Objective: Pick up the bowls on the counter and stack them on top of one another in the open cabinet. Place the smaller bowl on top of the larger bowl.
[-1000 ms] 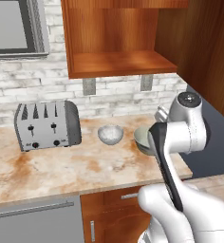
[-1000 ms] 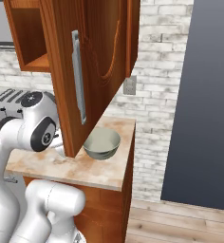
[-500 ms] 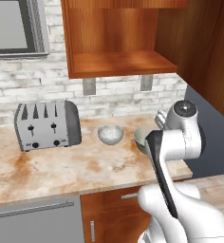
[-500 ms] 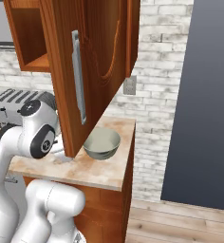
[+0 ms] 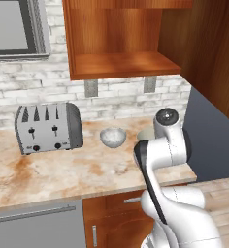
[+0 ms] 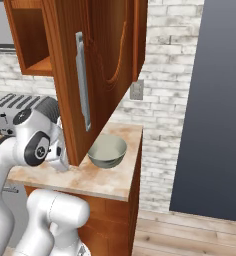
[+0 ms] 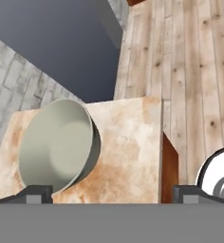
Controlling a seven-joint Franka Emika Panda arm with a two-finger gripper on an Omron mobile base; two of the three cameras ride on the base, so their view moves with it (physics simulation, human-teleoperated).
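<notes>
The larger bowl [image 6: 107, 151] sits near the right end of the counter [image 6: 106, 179], pale grey-green inside. From the left base view my arm hides most of the larger bowl [image 5: 145, 134]. The smaller bowl [image 5: 112, 137], plain whitish, stands to its left on the counter [image 5: 63, 169]. Above them is the open cabinet [image 5: 121, 65], its shelf bare. In the hand view my gripper [image 7: 114, 194] is open, hovering over the counter [image 7: 130, 142] with nothing between its fingers. The larger bowl [image 7: 57, 144] lies just beyond the left fingertip [image 7: 35, 193].
A silver toaster [image 5: 48, 128] stands at the counter's left. The swung-out cabinet door [image 6: 97, 75] with its metal handle hangs over the counter close to my arm. Past the counter's right end are a dark panel [image 6: 215, 100] and wooden floor [image 7: 190, 61].
My arm has swung left and lower, bringing the hand closer over the larger bowl. The bowls have not moved and the gripper has stayed open.
</notes>
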